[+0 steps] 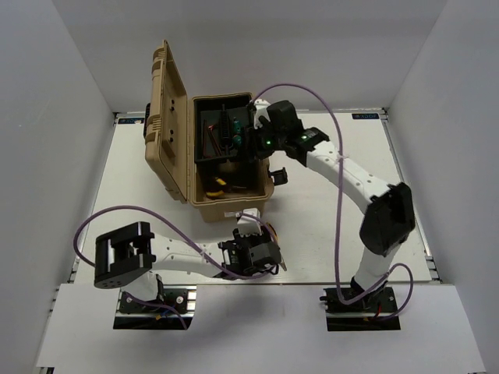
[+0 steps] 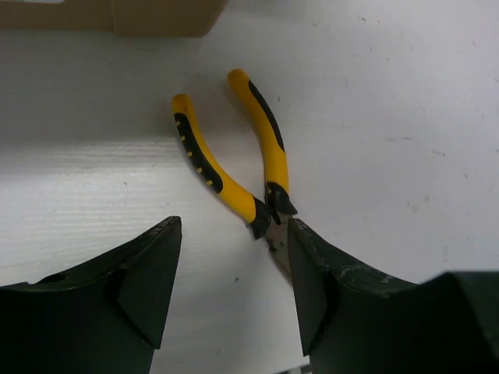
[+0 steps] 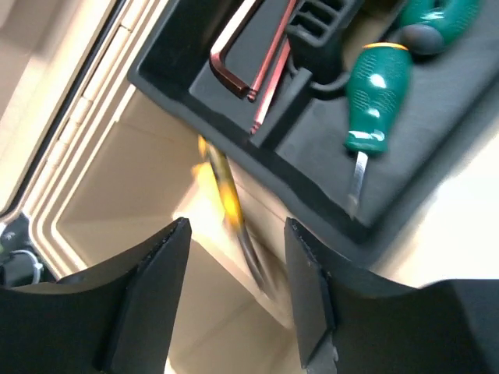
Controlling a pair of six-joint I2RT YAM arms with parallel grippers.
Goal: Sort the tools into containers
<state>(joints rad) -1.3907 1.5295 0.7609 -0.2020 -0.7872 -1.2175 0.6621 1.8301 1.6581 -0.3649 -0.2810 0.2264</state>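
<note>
The tan toolbox [image 1: 175, 125] stands open, lid up on its left. Its black tray [image 3: 437, 148] holds two dark hex keys [image 3: 242, 66] and a green-handled screwdriver [image 3: 376, 97]. My right gripper [image 1: 248, 139] hovers over the box, open [image 3: 236, 257]. A yellow-handled pliers [image 3: 228, 199], blurred, shows between its fingers in the tan bottom [image 1: 217, 187], touching neither. My left gripper [image 1: 265, 240] is open [image 2: 234, 265] low over the table in front of the box. A second yellow-and-black pliers [image 2: 204, 160] lies there, handles spread, its head beside the right finger [image 2: 327, 288].
A second green handle [image 3: 437, 15] lies at the tray's far end. The toolbox's front corner [image 2: 156, 19] is just beyond the pliers on the table. White walls close in the table on three sides. Purple cables loop off both arms.
</note>
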